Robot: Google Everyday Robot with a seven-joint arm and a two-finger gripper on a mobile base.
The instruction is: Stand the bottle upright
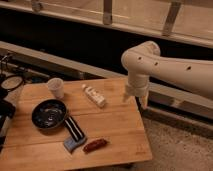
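Bottle (94, 95) lies flat left of the gripper (135, 96), opening indeterminate; an off-centre grasp could roll it toward the cup (55, 87).

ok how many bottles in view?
1: the bottle lies on its side between the paper cup and the gripper, which hangs at the table's right edge. Nothing seems hidden.

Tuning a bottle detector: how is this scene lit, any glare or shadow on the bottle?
Camera view: warm, dim light; the white bottle lies bright against the wooden table, with no glare or shadow on it; the dark bowl shows reflections; the band behind the table is nearly black; the gripper hangs pale over the table's far right edge.
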